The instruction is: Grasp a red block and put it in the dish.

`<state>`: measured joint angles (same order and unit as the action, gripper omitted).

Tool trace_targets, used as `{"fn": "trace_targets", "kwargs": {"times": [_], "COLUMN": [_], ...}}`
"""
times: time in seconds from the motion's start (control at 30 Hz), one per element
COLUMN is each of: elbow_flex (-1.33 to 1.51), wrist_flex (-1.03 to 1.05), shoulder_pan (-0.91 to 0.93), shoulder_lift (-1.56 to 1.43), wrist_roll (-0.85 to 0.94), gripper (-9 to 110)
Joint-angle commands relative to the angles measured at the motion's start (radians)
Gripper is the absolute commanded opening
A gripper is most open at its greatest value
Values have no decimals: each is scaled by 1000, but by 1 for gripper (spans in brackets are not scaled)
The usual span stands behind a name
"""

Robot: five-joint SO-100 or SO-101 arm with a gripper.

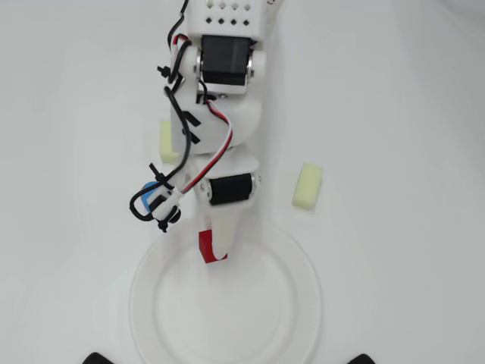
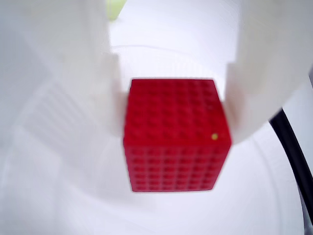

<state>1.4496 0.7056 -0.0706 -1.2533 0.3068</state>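
My gripper (image 1: 215,249) is shut on the red block (image 1: 205,246), a small red cube with a dotted grid on its faces. In the overhead view it hangs over the near rim of the dish (image 1: 299,303), a large round white paper plate with a ribbed rim. In the wrist view the red block (image 2: 176,134) sits clamped between my two white fingers (image 2: 254,73), with the dish's ribbed surface (image 2: 44,161) blurred below it. The block is above the plate; whether it touches the plate I cannot tell.
A pale yellow oblong block (image 1: 308,186) lies right of the arm, another pale yellow block (image 1: 167,141) left of it, partly hidden. A blue cylinder (image 1: 146,199) shows behind the cables at the arm's left. Two black objects (image 1: 102,358) sit at the bottom edge.
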Motion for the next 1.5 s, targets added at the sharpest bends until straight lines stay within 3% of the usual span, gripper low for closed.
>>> {"fn": "trace_targets", "kwargs": {"times": [0.0,0.17,0.6,0.9,1.47], "elbow_flex": [-75,-77,-140,-120,1163], "wrist_flex": [26,31,199,407,365], "shoulder_pan": [-18,-6,20,52,55], "shoulder_lift": [0,40,-32,-337,-1677], "wrist_roll": [9,8,-58,-100,-18], "gripper": [0,0,26,30,28]}}
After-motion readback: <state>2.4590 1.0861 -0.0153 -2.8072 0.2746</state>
